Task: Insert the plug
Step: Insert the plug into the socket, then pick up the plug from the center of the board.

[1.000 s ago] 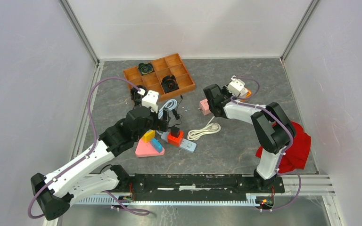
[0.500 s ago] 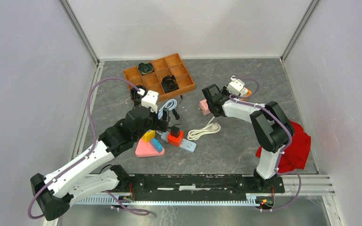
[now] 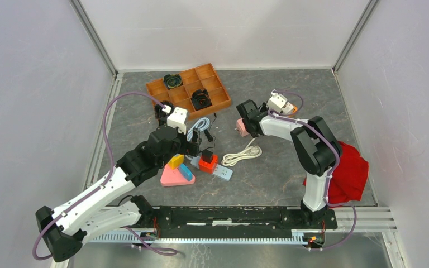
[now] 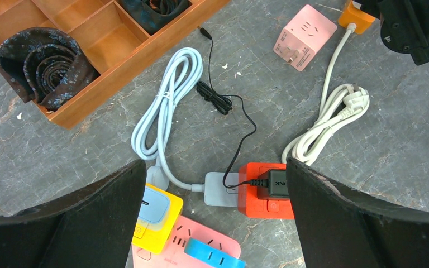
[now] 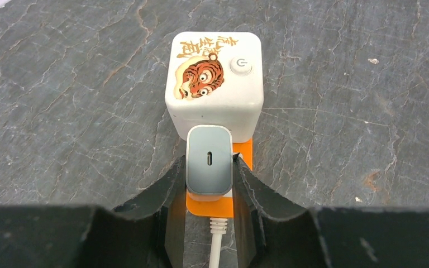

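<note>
Right jaws are clamping one grey plug (image 5: 209,162) touching one tiger-printed cube socket (image 5: 215,72); left jaws are standing wide apart, empty.

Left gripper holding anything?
No, the left gripper hangs wide open with nothing clamped in it.

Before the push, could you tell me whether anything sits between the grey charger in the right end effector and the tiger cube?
Nothing visible does: the grey charger, gripped by the right end effector, butts directly against the tiger cube's near face.
</note>
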